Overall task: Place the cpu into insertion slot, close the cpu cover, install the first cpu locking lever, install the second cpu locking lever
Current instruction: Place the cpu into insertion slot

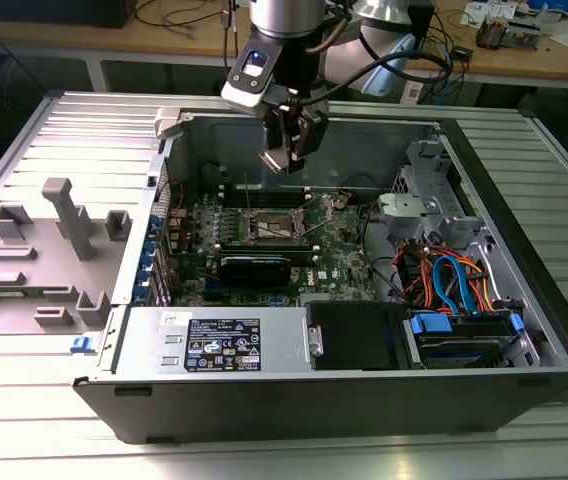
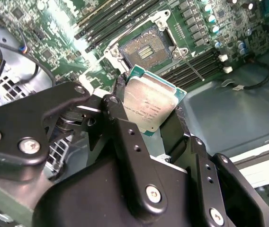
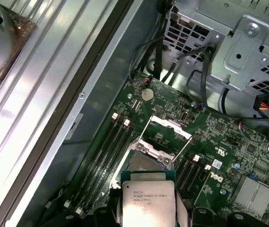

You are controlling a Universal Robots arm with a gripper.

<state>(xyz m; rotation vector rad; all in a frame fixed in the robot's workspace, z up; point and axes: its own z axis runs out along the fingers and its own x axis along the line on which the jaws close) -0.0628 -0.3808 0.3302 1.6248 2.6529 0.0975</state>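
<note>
Silver-grey chip [image 2: 149,106], seen in the second wrist view pinched by the claw [image 1: 289,155] at the exterior view's upper centre, hangs clear above the bare socket [image 1: 269,228], so we judge placing in hand, needing squaring and lowering.

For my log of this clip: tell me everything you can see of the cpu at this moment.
The cpu is a small flat square chip with a silver-grey metal top bearing print and a thin green border. The black pincer clamps it at two opposite edges, holding it in the air over the green motherboard, apart from the open silver-rimmed square insertion slot beyond it.
</note>
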